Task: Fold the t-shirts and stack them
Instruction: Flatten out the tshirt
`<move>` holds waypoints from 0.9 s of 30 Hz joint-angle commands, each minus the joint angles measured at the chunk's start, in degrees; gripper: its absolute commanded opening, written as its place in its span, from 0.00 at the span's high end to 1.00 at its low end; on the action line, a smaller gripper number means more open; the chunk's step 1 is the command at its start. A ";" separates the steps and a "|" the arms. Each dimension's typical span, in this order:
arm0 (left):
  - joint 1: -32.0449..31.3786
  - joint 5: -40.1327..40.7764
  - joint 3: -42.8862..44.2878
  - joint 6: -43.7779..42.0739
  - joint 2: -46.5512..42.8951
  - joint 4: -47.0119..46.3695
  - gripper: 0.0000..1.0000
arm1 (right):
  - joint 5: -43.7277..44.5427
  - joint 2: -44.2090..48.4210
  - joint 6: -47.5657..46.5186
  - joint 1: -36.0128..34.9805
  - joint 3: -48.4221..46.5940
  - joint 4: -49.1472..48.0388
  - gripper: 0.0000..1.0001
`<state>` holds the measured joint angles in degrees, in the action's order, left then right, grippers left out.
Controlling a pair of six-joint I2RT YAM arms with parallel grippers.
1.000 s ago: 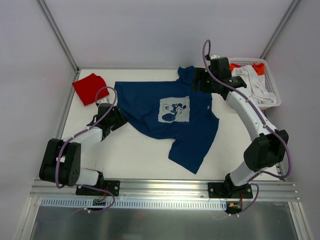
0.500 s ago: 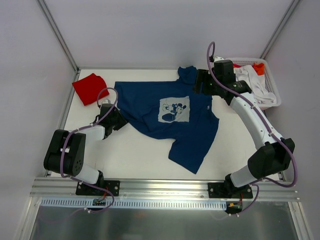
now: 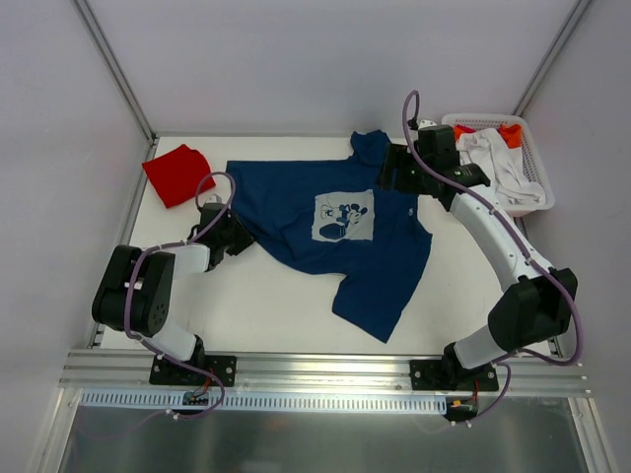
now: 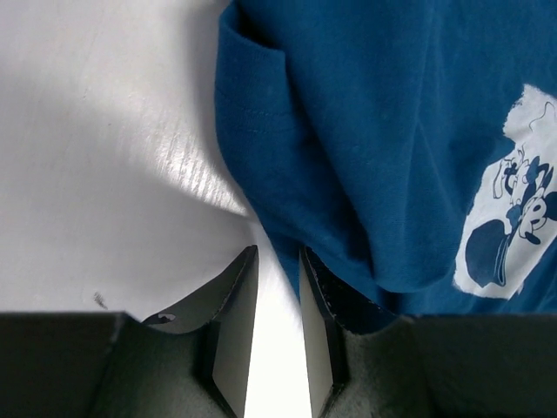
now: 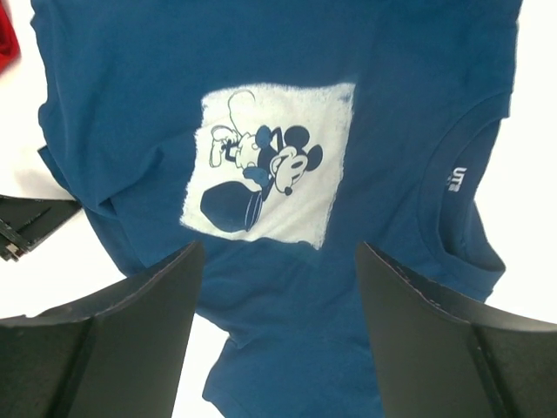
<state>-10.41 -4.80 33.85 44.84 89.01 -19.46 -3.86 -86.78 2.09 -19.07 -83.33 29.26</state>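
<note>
Status: navy blue cloth t-shirt with a pale square cartoon print [image 3: 286, 212] lies spread mid-table, print up. At its left edge, left gripper [image 4: 278, 254]: jaws narrowly apart, bare white table [image 4: 87, 174] showing between. Over the collar side, right gripper [image 5: 278, 251] hovers, jaws wide apart, gripping nothing. Far-left corner: plain red cloth t-shirt [image 3: 177, 174], apart from the navy one.

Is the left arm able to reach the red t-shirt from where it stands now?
Probably yes. The red t-shirt lies at the far left corner, just beyond the left gripper, with only bare table between them; the navy t-shirt lies to the other side.
</note>
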 commanded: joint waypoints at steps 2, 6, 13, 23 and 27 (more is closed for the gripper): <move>0.22 -1.44 2.01 0.16 1.60 -0.66 0.75 | -2.29 -2.85 1.78 -0.44 2.90 -3.50 0.26; 0.13 -1.18 2.19 -0.10 1.87 -0.58 0.75 | -2.03 -8.65 1.43 -0.44 2.82 -3.77 0.26; 0.13 -1.53 2.45 -0.10 2.31 -0.57 0.75 | -5.88 -21.22 1.78 -0.09 0.01 -3.94 0.26; 0.13 -1.70 3.86 -0.54 2.48 1.09 0.75 | -8.36 -31.69 3.80 0.79 -4.65 -3.50 0.27; 0.13 -2.41 4.39 -0.54 3.53 1.36 0.75 | -9.06 -33.36 4.06 0.96 -4.47 -3.68 0.27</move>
<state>-10.41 -6.04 36.53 44.73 91.53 -18.83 -11.22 -118.48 5.08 -18.55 -86.59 25.30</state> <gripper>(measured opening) 0.250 0.732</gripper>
